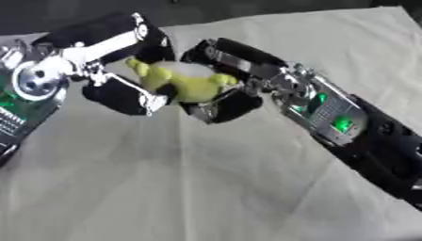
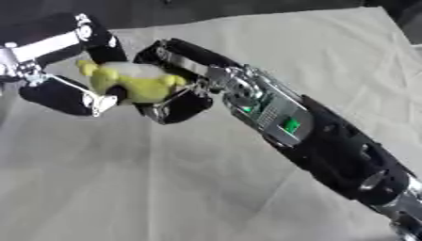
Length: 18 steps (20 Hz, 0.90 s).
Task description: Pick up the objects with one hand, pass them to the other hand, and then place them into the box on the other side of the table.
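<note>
Toy (image 1: 188,80): yellow-green, with a pale whitish patch on its upper side. Left hand (image 1: 124,96): black casing, silver and white fittings; a silver disc at the wrist beside a green circuit board. Right hand (image 1: 227,101): black, silver at the joints; its forearm carries a grey panel with bright green lights. Cloth (image 1: 206,188): plain off-white cream, no pattern, lightly creased with grey shadows. Background beyond the cloth's far edge: dark grey to black.
</note>
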Tool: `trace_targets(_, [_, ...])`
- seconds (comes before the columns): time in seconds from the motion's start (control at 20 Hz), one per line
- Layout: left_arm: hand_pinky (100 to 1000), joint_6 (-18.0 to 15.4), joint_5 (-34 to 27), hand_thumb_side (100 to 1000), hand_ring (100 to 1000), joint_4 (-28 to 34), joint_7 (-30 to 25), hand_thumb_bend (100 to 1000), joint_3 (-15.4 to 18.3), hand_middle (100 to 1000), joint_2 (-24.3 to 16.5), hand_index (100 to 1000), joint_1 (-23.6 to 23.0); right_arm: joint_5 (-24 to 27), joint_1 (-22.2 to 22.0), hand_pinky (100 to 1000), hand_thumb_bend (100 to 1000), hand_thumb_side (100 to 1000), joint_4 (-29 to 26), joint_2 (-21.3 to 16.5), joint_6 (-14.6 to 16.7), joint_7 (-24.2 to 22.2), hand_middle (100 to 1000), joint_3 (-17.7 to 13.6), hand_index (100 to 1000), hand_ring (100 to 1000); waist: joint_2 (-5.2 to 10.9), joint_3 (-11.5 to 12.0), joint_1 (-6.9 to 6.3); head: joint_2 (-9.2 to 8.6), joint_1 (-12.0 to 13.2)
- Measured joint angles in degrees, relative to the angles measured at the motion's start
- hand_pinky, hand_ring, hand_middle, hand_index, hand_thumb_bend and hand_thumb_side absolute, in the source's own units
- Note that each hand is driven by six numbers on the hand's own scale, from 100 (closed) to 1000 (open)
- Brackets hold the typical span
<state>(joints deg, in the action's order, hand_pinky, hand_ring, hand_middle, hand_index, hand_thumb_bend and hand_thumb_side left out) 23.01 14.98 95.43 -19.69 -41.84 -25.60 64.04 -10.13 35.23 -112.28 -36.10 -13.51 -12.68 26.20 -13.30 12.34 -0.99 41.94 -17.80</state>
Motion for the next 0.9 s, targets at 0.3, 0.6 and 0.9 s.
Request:
trace_targets(0.3, [658,2.1,0.2,100,496,0.0,2.3,295,0.0,378,-0.1,443,-0.1,-3.6,-0.1,824,545,231,0.0,0.0,3.6,-1.0,683,-0.4,866,745,0.00,0.0,0.00,0.00,0.1])
trace_targets(0.6, [666,1.5,1.7,100,495,0.0,1.7,393,0.0,385,-0.9,447,-0.7,-7.1,-0.5,852,423,490,-0.3,0.0,6.2,-0.7,775,-0.7,931,817,0.00,-0.2,0.00,0.00,0.7])
trace_targets(0.9, [671,0.6,2.3,100,503,-0.4,0.6,461,0.1,404,-2.6,462,-1.5,-9.7,-0.8,861,423,492,-0.3,0.0,5.5,0.8,786,-0.9,943,830,-0.29,-0.2,0.00,0.05,1.1])
